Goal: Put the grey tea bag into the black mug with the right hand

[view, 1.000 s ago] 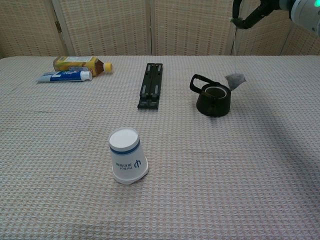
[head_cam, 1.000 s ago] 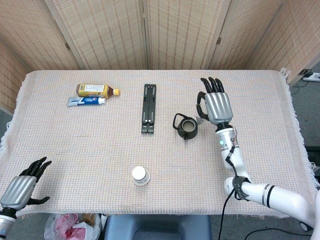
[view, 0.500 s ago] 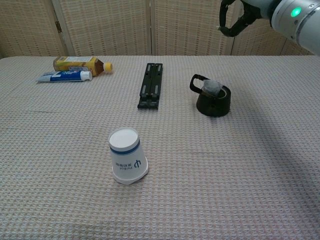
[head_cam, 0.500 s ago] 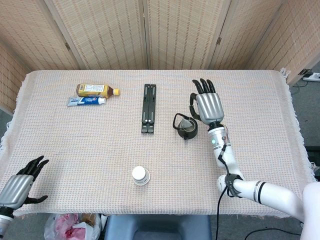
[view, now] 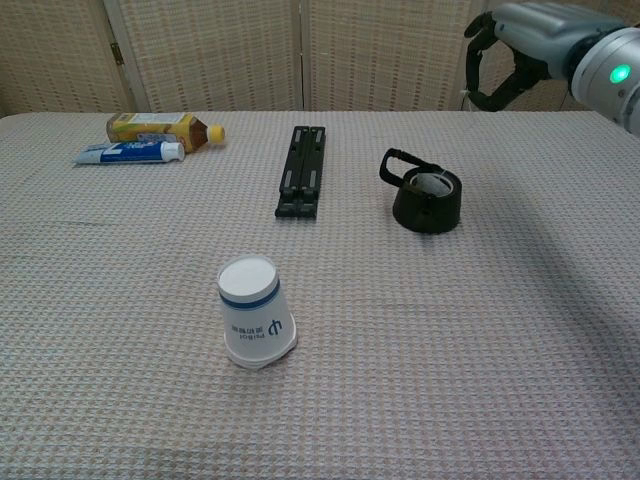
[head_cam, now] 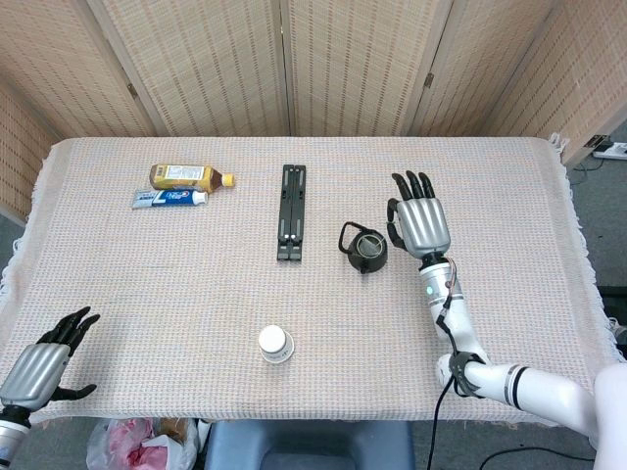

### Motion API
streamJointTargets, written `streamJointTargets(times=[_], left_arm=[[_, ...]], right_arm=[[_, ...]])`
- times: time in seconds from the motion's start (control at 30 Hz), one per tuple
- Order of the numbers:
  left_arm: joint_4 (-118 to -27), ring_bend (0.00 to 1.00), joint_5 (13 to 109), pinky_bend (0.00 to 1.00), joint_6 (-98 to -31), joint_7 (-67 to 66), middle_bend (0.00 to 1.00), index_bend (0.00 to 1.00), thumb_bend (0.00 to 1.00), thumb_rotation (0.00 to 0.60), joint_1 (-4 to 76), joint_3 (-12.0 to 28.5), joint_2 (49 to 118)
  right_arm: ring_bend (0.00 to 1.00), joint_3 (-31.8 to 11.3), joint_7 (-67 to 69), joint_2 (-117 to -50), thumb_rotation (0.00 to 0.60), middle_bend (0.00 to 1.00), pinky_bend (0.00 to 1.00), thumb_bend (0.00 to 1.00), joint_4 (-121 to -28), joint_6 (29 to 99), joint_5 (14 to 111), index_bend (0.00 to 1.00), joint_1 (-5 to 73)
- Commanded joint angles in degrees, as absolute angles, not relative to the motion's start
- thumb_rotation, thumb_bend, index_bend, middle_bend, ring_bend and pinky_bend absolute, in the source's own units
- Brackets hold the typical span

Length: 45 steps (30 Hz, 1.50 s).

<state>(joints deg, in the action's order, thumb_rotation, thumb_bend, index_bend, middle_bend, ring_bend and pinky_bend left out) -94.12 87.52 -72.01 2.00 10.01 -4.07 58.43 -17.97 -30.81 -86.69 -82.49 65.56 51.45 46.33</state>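
The black mug [head_cam: 367, 250] stands right of the table's centre, also in the chest view [view: 428, 200]. The grey tea bag [view: 432, 183] lies inside the mug, only its pale top showing at the rim. My right hand [head_cam: 419, 220] hovers just right of the mug and above it. Its other fingers point away from me, while thumb and a finger stay pinched together [view: 505, 65], as on the bag's thin string. My left hand [head_cam: 44, 362] rests open at the front left corner, holding nothing.
A black folding stand [head_cam: 291, 211] lies left of the mug. A yellow bottle [head_cam: 188, 176] and a toothpaste tube [head_cam: 168, 198] lie at the back left. An upturned paper cup [head_cam: 275, 344] stands near the front edge.
The tea bag went from hanging right of the mug to lying inside it. My right hand swung left over the mug, then moved right and lower. The left hand barely moved.
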Motion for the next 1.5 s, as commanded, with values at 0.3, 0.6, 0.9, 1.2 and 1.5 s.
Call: streamJointTargets(times=[0.3,0.6,0.9,1.2,1.5], left_arm=[[-94.6,0.03,86.1,0.26,-70.8,-0.9,0.0,0.0,0.06,0.6,10.4,-4.0,59.4],[-94.8,0.03,85.0,0.26,-69.8,-2.2,0.0,0.0,0.06,0.6,10.8,-3.6,59.9],[-94.9,0.03,85.1,0.26,-70.0,-1.9,0.0,0.0,0.06,0.6,10.9,-3.7,59.8],[-94.9,0.03,86.0,0.26,-71.1,-1.9,0.0,0.0,0.06,0.6,10.4,-3.9,59.7],[-94.9,0.03,86.4,0.26,-71.6,-1.3,0.0,0.0,0.06,0.6,10.3,-4.0,59.5]], right_arm=[[0.0,-10.8,-29.4,-83.8,0.6,0.05,0.0,0.31,-83.5,67.3,53.0,0.46,38.6],[0.0,-9.0,-29.9,-79.2,0.6,0.0,0.0,0.21,-86.6,63.4,51.1,0.0,36.7],[0.17,-10.1,-29.0,-72.6,0.6,0.46,0.13,0.53,-92.9,58.3,54.1,0.0,38.9],[0.74,-8.9,-42.5,-65.3,0.6,0.95,0.76,1.0,-100.8,47.1,32.5,0.0,50.1],[0.77,-4.4,-46.0,-65.5,0.6,0.97,0.8,1.0,-98.4,37.9,13.1,0.0,62.7]])
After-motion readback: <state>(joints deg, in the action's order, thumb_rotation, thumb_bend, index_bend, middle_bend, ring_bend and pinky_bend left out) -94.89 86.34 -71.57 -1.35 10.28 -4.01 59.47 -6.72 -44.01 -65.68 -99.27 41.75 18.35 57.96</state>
